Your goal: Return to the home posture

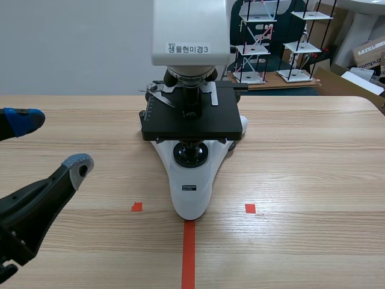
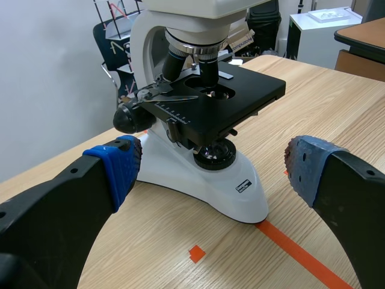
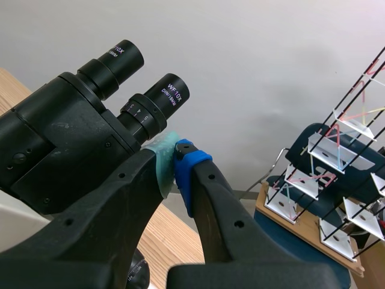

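Left end effector (image 1: 51, 143): yours is spread wide with nothing in it. It sits low over the desk (image 1: 301, 180) on the left side of the scene view, well apart from the microscope. From its own camera (image 2: 210, 171), you see a blue pad (image 2: 117, 168) on one finger and a blue-grey one on the other. The microscope stands ahead of the gap between them.

Right end effector (image 3: 174, 165): pinched closed on nothing, green pad pressed flat against blue pad. It's up high, right beside the eyepieces (image 3: 157, 102). You can't tell whether the green pad actually touches the nearer eyepiece tube. It doesn't show in the scene view at all.

Microscope (image 1: 191, 180): white body, upright mid-desk, with its black head (image 3: 54, 150) and twin eyepieces up top. The black stage (image 1: 189, 120) is level under the objectives. A label with Korean text sits on the front of the white head.

Tape line (image 1: 189, 253): orange-red, runs from the near desk edge up to the microscope's base, with a small square mark on either side.

Desk: light wood grain.

Wire racks (image 1: 301, 42): black frames with small white shelves, standing behind the desk against the wall; you also catch them from the right wrist camera (image 3: 337, 174).
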`<state>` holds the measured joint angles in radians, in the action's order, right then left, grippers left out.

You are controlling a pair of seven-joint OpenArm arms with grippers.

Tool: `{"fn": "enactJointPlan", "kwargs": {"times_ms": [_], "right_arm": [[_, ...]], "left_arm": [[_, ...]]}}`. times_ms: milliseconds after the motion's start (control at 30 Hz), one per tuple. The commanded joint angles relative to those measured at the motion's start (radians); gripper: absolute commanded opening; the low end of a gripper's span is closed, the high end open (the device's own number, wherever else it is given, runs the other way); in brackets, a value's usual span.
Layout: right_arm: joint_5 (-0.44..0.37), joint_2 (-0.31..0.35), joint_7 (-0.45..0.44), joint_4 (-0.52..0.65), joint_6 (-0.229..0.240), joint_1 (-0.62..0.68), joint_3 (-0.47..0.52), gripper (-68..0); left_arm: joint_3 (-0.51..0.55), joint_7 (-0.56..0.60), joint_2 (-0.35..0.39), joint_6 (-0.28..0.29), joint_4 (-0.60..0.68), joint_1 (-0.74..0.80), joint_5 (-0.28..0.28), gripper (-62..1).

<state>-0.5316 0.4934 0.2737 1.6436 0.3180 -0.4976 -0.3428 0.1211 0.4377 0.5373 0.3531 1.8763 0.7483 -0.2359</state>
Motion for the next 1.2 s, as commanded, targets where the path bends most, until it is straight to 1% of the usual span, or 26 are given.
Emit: {"fn": "enactJointPlan", "kwargs": {"times_ms": [0,567,833,967,1100,1167], "right_arm": [[-0.007,0.011,-0.014,0.018,-0.003,-0.012,0.001,-67.3],[-0.007,0.011,-0.015,0.018,-0.003,-0.012,0.001,-67.3],[0.006,0.011,-0.026,0.018,-0.004,-0.006,0.002,-67.3],[0.008,0.016,-0.073,0.024,-0.005,0.039,0.02,-67.3],[0.008,0.026,-0.114,0.059,-0.005,0.135,0.076,-67.0],[0.014,0.039,-0.151,0.083,-0.004,0.19,0.108,-65.0]], "left_arm": [[0.003,0.014,-0.005,0.002,0.004,0.002,-0.008,-10.3],[0.003,0.014,-0.005,0.002,0.004,0.002,-0.008,-10.3],[0.003,0.014,-0.005,0.002,0.004,0.002,-0.008,-10.3],[0.003,0.014,-0.005,0.001,0.004,0.002,-0.008,-10.3],[0.003,0.014,-0.005,0.001,0.004,0.002,-0.008,-10.3],[0.003,0.014,-0.005,0.001,0.004,0.002,-0.008,-10.3]]}}
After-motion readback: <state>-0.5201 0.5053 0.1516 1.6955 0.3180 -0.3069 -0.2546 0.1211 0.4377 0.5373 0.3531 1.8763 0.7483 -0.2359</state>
